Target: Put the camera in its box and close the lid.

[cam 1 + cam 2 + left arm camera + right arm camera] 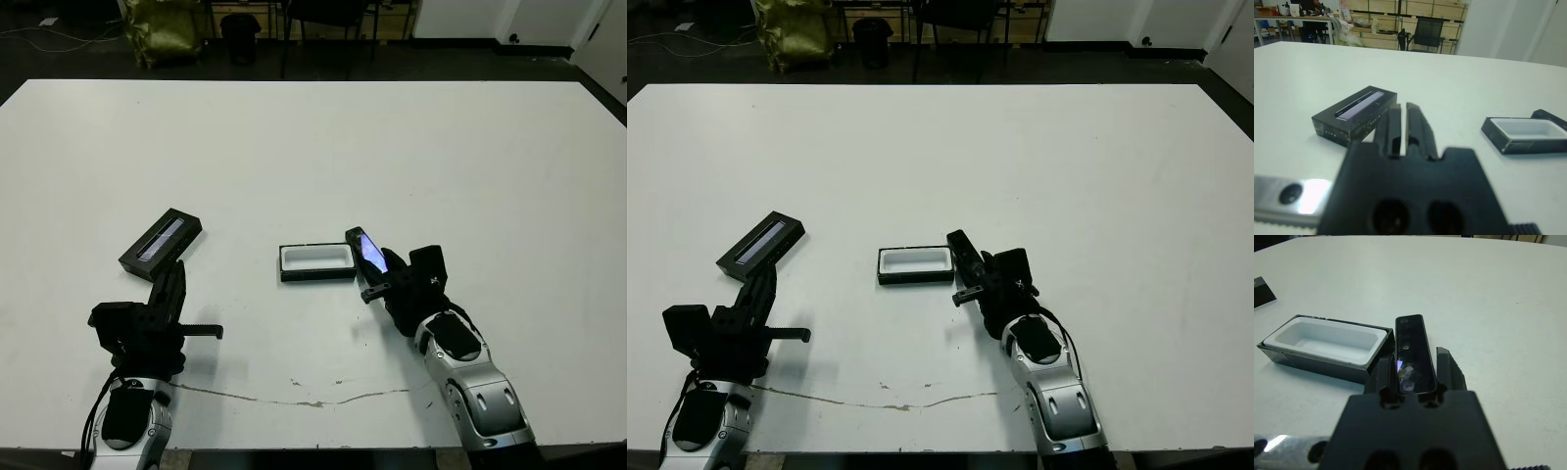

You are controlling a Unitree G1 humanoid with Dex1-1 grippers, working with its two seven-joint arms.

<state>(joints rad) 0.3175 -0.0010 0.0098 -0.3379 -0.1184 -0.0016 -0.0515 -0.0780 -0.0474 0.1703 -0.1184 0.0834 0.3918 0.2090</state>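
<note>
Right gripper (1413, 377) is clamped on the camera (1411, 352) across its long edges near one end, just right of the open box (316, 262) at frame centre; camera looks light, rigid, glossy-slick, so keep pads off the lens face; left gripper (1405, 128) closed, empty.

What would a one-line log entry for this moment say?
right gripper: shut on camera, beside box | box: open, empty | lid: on table, apart | left gripper: shut, empty, near lid
</note>
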